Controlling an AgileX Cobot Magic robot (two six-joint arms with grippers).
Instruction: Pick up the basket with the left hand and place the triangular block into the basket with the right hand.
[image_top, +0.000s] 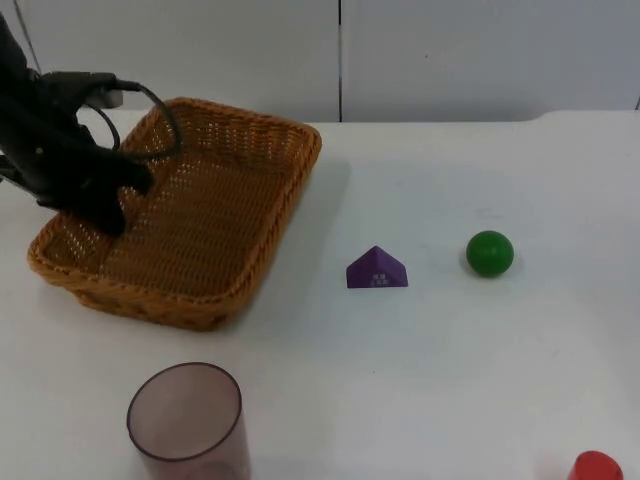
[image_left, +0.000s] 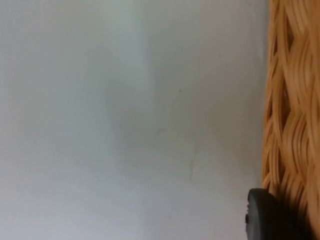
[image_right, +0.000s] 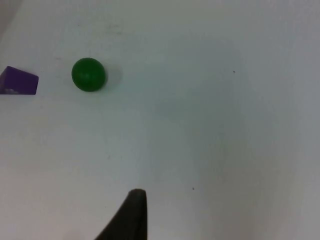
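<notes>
A: Left gripper (image_top: 112, 200) is down at the basket (image_top: 215, 215), at its left rim. Weave sits right against one fingertip (image_left: 260, 215) in the left wrist view. Can't tell if it's pinching the rim or spread.

B: Basket lifted?

A: Looks like it's on the table (image_top: 450, 380). I'd call the grab not finished.

B: Block?

A: Purple triangular block (image_top: 377, 269) sits on the table between basket and green ball (image_top: 490, 253), apart from both. The right wrist view has the block (image_right: 19, 81) to the left of the ball.

B: Right gripper?

A: One fingertip (image_right: 131, 215) over bare table, waiting. Can't tell its state.
</notes>
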